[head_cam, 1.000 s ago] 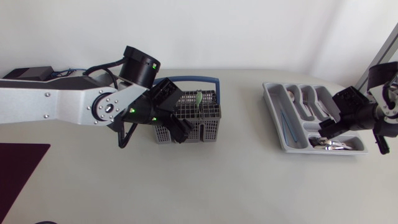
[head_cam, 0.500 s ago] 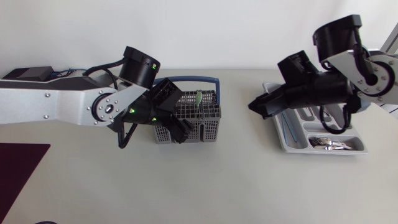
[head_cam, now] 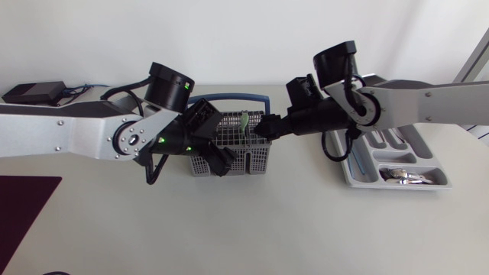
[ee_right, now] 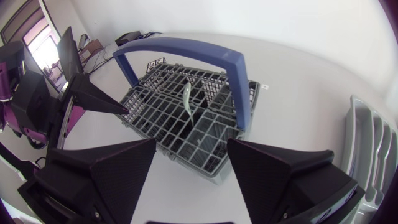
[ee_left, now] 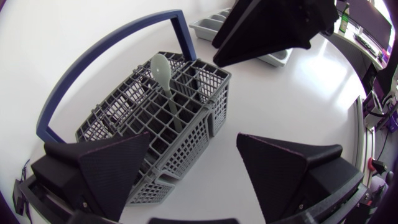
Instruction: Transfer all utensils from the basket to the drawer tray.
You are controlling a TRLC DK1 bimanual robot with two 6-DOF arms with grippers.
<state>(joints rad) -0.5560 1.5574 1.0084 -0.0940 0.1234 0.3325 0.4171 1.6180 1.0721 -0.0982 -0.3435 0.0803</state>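
The grey wire basket (head_cam: 248, 153) with a blue handle (head_cam: 237, 98) stands mid-table, and one pale green spoon (head_cam: 244, 121) stands upright in it. My left gripper (head_cam: 218, 143) hangs open over the basket's left front corner; in the left wrist view its fingers (ee_left: 118, 168) straddle that corner of the basket (ee_left: 168, 118). My right gripper (head_cam: 264, 129) is open just above the basket's right end; in the right wrist view the spoon (ee_right: 186, 99) is ahead of it, untouched. The grey drawer tray (head_cam: 344, 164) at the right holds several utensils, among them metal spoons (head_cam: 409, 177).
A black box (head_cam: 34, 92) with a cable lies at the back left. A dark purple mat (head_cam: 23, 200) covers the front left corner. My right arm's link (head_cam: 412, 99) crosses above the tray.
My right arm swung from the tray leftward across the table, and its gripper now sits over the basket's right end. The left arm and the basket have stayed put.
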